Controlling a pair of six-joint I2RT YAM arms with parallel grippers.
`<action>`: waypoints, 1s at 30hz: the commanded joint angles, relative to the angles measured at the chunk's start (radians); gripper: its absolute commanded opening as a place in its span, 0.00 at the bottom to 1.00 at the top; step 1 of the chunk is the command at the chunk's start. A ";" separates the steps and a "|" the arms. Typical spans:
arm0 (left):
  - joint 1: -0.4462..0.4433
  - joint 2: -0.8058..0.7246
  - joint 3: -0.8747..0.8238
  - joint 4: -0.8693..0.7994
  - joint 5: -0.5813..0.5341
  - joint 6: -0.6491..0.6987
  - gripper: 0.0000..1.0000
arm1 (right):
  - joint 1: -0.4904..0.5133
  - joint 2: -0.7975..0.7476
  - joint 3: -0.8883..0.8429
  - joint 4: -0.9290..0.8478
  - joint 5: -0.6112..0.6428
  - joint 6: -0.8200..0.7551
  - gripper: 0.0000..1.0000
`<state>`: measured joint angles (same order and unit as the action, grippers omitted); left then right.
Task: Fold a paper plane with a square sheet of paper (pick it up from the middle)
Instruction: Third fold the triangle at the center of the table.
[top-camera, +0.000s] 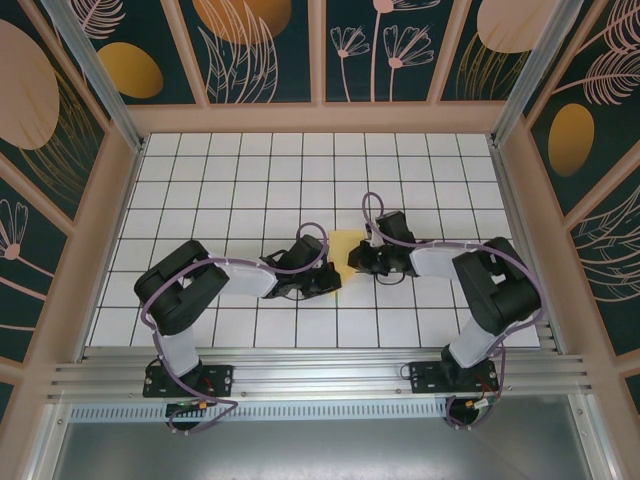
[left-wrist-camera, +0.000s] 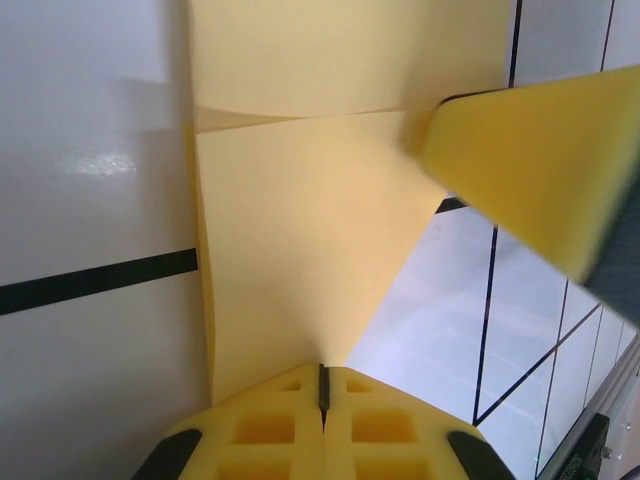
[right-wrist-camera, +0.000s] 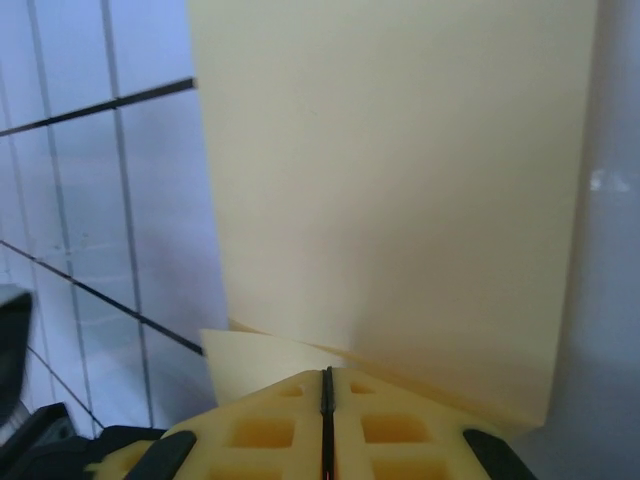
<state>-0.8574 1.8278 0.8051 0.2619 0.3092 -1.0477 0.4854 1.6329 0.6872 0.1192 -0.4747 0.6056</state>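
Observation:
The square sheet of paper (top-camera: 346, 250) is pale yellow, partly folded, and lies on the white grid table between my two grippers. My left gripper (top-camera: 326, 278) is at its near left corner. In the left wrist view the paper (left-wrist-camera: 300, 230) narrows into the closed tips of my left gripper (left-wrist-camera: 323, 372), which pinch it, and a fold line crosses it farther up. My right gripper (top-camera: 358, 262) is at the paper's right side, shut. One of its yellow fingers (left-wrist-camera: 530, 165) touches the paper at the fold line. In the right wrist view my right gripper (right-wrist-camera: 326, 378) rests on a small flap (right-wrist-camera: 262, 352), with the larger sheet (right-wrist-camera: 400, 180) ahead.
The white tiled table (top-camera: 250, 170) stretches behind and to both sides of the paper. Wooden frame posts and patterned panels (top-camera: 320, 50) wall it in. An aluminium rail (top-camera: 320, 375) carrying both arm bases runs along the near edge.

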 joint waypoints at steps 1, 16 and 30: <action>-0.002 0.022 -0.029 -0.144 -0.040 0.033 0.04 | 0.009 -0.050 -0.019 0.007 -0.021 -0.027 0.08; -0.003 0.036 -0.028 -0.166 -0.046 0.055 0.02 | -0.001 0.095 -0.047 0.055 0.074 -0.010 0.05; -0.002 0.058 -0.037 -0.165 -0.041 0.070 0.00 | -0.169 0.113 -0.028 0.062 0.052 -0.069 0.07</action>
<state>-0.8577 1.8301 0.8108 0.2543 0.3054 -1.0096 0.3756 1.7050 0.6567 0.2024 -0.5518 0.5842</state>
